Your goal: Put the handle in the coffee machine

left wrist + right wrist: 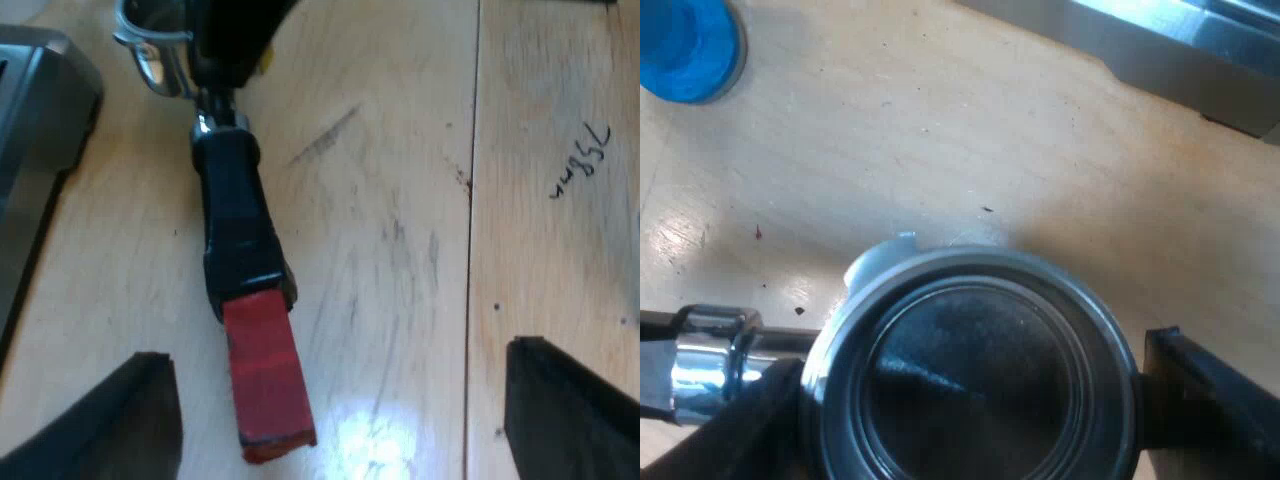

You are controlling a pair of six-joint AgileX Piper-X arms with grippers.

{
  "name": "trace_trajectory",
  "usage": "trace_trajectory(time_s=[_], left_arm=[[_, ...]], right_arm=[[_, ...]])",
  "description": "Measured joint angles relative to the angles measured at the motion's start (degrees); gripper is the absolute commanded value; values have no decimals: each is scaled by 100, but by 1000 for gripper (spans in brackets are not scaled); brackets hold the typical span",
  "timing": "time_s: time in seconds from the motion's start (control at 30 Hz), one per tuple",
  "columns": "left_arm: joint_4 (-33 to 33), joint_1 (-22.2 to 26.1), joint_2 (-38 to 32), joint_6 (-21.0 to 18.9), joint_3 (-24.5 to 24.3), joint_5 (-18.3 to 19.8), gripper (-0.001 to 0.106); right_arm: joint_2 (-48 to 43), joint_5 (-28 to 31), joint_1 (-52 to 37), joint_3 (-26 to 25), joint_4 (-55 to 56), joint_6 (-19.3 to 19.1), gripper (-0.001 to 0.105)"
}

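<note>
The metal holder (235, 210) lies on the wooden worktop (400, 150), loose and not locked into the espresso machine (30, 130). Its dark handle runs out from the basket (150, 50) and finishes in a red end (265, 375) that rests flat on the wood.

The left gripper (338, 355) hangs above that red end with its two black fingers spread wide and nothing between them but bare board and the tip of the handle. The red end sits nearer one finger than the other, touching neither. On the far side of the handle from the machine the wood is open, crossed by one seam (472, 200) with a scrawl of handwriting (580, 160) beyond it. The machine's grey edge stands near the handle on its other side, with a strip of wood between them.

The right gripper (975, 355) is down over the basket end of the metal holder (980, 390), a finger pressed against the round rim on each side, clamped on it. From the left arm's side this gripper (235, 40) shows as a dark block over the holder's metal neck. Past the basket's rim the worktop (890, 130) is open up to the machine's metal edge (1160, 45), and a blue tamper (680, 45) stands well apart from the basket.
</note>
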Motion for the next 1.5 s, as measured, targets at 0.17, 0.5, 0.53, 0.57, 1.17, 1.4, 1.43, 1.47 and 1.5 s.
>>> trace_trajectory(time_s=[0.17, 0.5, 0.53, 0.57, 1.17, 1.4, 1.43, 1.47, 1.5], left_arm=[[-48, -211, 0, 0, 0, -336, 68], [-504, -211, 0, -450, 206, -413, 68], [-518, -211, 0, -463, 257, -413, 68], [-517, -211, 0, -464, 300, -413, 68], [-1178, -211, 595, -517, 658, -413, 68], [-1426, -211, 844, -530, 658, -328, 68], [-1424, -211, 867, -530, 658, -330, 68], [-1444, -211, 917, -530, 658, -330, 68], [-1474, -211, 967, -530, 658, -330, 68]], right_arm=[[0, 0, 0, 0, 0, 49, 0], [0, 0, 0, 0, 0, 86, 0], [0, 0, 0, 0, 0, 86, 0], [0, 0, 0, 0, 0, 86, 0], [0, -14, 0, 0, 0, 148, 0], [0, -14, 0, 0, 0, 148, 0], [0, -14, 0, 0, 0, 148, 0], [0, -14, 0, 0, 0, 148, 0], [0, -14, 0, 0, 0, 148, 0]])
